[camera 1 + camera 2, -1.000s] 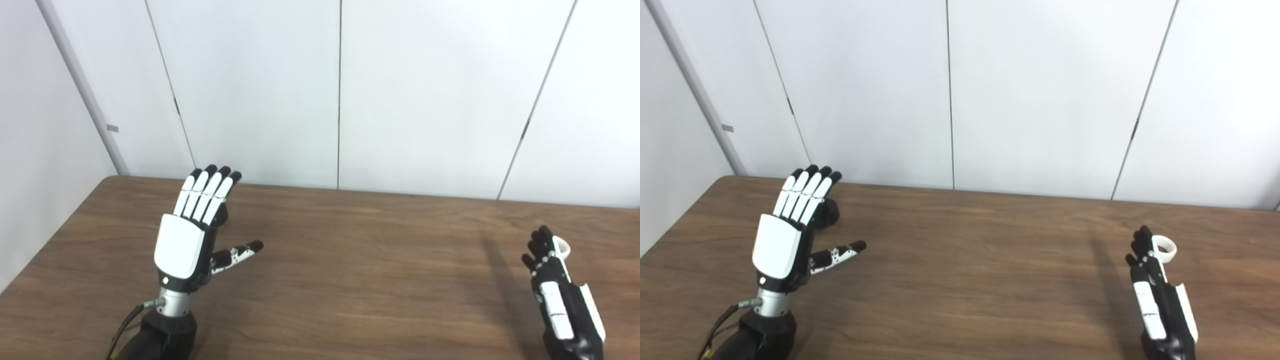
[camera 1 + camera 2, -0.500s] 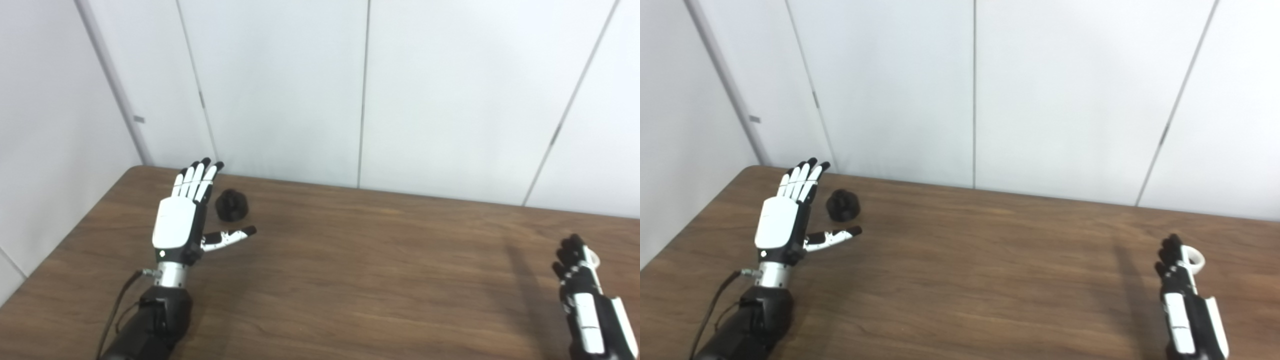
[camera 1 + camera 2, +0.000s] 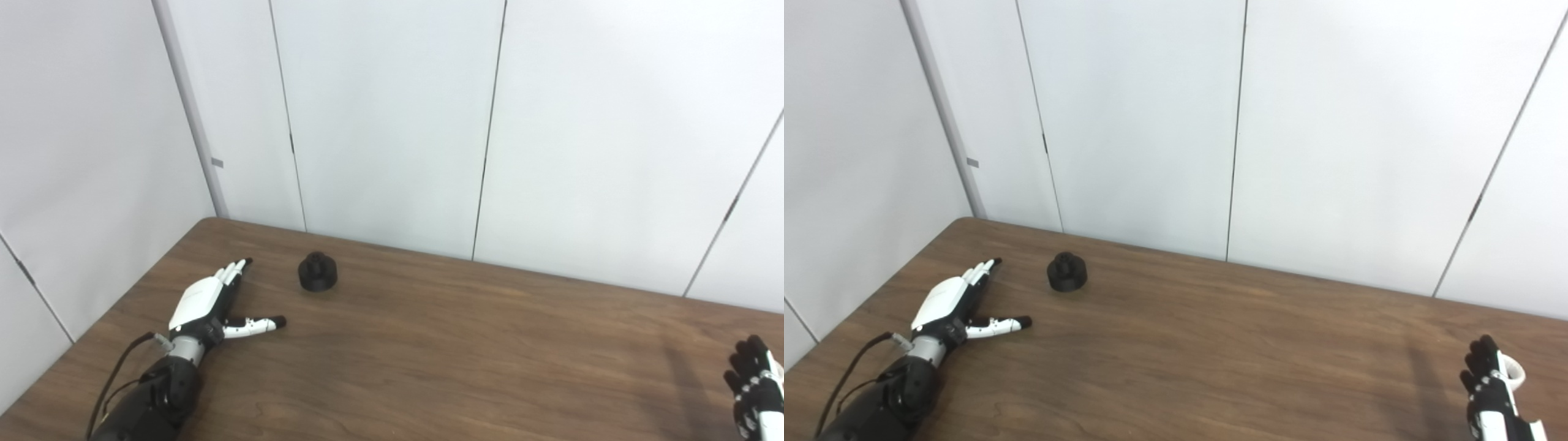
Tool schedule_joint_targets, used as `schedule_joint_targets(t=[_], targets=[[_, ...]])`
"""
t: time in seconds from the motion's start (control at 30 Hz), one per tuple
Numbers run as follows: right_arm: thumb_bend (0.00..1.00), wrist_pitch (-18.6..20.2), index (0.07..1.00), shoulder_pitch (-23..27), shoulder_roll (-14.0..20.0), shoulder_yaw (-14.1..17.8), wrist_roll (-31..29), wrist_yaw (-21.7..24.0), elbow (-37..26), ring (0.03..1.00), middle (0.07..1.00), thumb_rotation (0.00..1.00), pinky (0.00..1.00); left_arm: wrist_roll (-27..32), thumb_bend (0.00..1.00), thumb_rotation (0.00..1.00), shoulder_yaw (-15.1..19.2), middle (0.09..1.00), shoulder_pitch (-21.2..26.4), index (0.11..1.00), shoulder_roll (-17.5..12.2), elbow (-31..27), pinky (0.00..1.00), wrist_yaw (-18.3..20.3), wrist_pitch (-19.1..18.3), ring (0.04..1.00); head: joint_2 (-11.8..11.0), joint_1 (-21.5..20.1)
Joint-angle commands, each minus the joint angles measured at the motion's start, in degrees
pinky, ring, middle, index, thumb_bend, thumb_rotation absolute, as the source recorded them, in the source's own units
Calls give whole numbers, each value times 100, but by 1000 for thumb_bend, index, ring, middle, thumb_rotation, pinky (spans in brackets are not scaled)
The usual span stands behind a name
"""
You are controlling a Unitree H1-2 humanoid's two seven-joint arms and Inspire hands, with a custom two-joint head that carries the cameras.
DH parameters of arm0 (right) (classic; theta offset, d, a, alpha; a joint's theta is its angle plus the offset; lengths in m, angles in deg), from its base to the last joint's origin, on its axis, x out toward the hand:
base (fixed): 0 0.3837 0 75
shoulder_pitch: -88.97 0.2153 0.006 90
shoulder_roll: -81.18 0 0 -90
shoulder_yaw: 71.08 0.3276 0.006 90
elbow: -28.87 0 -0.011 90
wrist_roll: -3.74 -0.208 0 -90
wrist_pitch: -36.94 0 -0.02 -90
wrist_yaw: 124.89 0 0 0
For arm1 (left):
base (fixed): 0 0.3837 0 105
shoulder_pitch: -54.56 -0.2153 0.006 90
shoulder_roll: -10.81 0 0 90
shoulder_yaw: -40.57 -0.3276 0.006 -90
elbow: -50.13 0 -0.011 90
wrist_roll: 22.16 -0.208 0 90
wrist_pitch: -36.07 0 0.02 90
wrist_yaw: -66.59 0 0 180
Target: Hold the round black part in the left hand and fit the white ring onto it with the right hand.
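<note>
While the round black part (image 3: 317, 273) sits alone on the wood-grain counter (image 3: 429, 343), toward the far left corner, neither robot hand touches it. The part looks matte and dark: a squat, wide disc with a smaller raised knob on top, standing upright with its flat base on the brown surface. The counter is smooth, with long streaks of darker grain, and it has a rounded far-left corner that meets pale, flat wall panels (image 3: 392, 122) divided by thin vertical seams.

The left robot hand (image 3: 205, 303) lies low over the counter near the left edge, just short of the part and to its left. Its back is a glossy white shell over black mechanics; the fingers (image 3: 236, 269) stretch forward close together, white with dark tips, and the thumb juts out sideways to the right. It is spread wide and holds nothing. A thin cable runs from its metal wrist back along the black forearm.

The right robot hand (image 3: 1488, 380) shows only partly at the bottom right corner, black with white plates, its fingers pointing upward. The white ring (image 3: 1513, 372) is a small, smooth circular band just beside these fingers on their right; whether they touch it or grip it cannot be told, nor how far that hand is closed. Ring and black part are well apart, on opposite sides of the counter.
</note>
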Motion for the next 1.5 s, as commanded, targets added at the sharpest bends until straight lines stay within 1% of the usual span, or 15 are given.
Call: schedule_joint_targets(t=[0.0,0.1,0.23,0.33,0.43,0.53,0.63,0.8,0.83,0.93,1.03,1.1,1.17,1.33,1.47], targets=[[461,-45,1000,-472,-130,-29,-62,42,501,1000,1000,966,1000,38,1000,496,-12,1000,245,1000,-311,-36,991,138,84,1000,10,16],[448,-112,1000,-475,-124,-33,-110,91,529,1000,1000,966,1000,-9,1000,503,-120,1000,288,1000,-420,-39,994,311,106,1000,25,31],[430,-12,1000,-506,-147,-36,-154,87,420,1000,1000,957,1000,-84,1000,466,-277,1000,317,986,-576,-250,1000,627,-37,1000,70,45],[446,21,1000,-511,-143,-36,-176,99,395,1000,1000,953,1000,-6,1000,466,-284,1000,400,961,-635,-362,1000,839,-129,1000,97,63],[470,74,1000,-534,-155,-22,-181,92,340,1000,1000,950,1000,85,1000,467,-261,1000,521,906,-626,-334,1000,975,-167,1000,131,74],[459,71,1000,-559,-163,-6,-205,109,296,1000,1000,946,1000,96,1000,466,-253,997,617,854,-560,-269,1000,994,-222,1000,184,90],[444,59,1000,-581,-157,-4,-190,110,263,1000,1000,958,1000,51,1000,435,-299,989,718,804,-480,-160,1000,1001,-285,1000,213,97],[463,95,1000,-617,-151,-3,-201,122,200,1000,1000,947,1000,61,1000,424,-366,975,781,793,-375,-128,1000,1105,-419,1000,248,99],[450,105,1000,-624,-153,-2,-199,118,189,1000,1000,947,1000,60,1000,415,-382,975,793,793,-361,-118,1000,1125,-427,1000,253,86],[451,129,1000,-644,-158,-4,-167,98,154,1000,1000,952,1000,28,1000,414,-453,977,880,794,-357,-9,1000,1190,-453,1000,262,77],[460,151,1000,-668,-172,-2,-168,93,109,1000,1000,951,1000,55,1000,409,-469,976,922,796,-350,-78,1000,1311,-619,1000,284,64],[457,155,1000,-684,-176,-8,-156,91,73,1000,1000,951,1000,64,1000,412,-484,975,955,797,-341,-72,1000,1350,-662,1000,303,60],[458,155,1000,-695,-174,-16,-161,105,44,1000,1000,960,1000,83,1000,413,-503,974,1001,795,-329,-4,1000,1380,-632,1000,319,63],[464,179,1000,-735,-187,-25,-69,54,-31,1000,1000,971,1000,63,1000,428,-633,969,1142,792,-308,274,1000,1375,-379,1000,339,22],[461,208,1000,-766,-202,-36,-15,34,-106,1000,1000,969,1000,91,1000,410,-697,973,1221,799,-251,309,1000,1433,-426,1000,371,-42]])
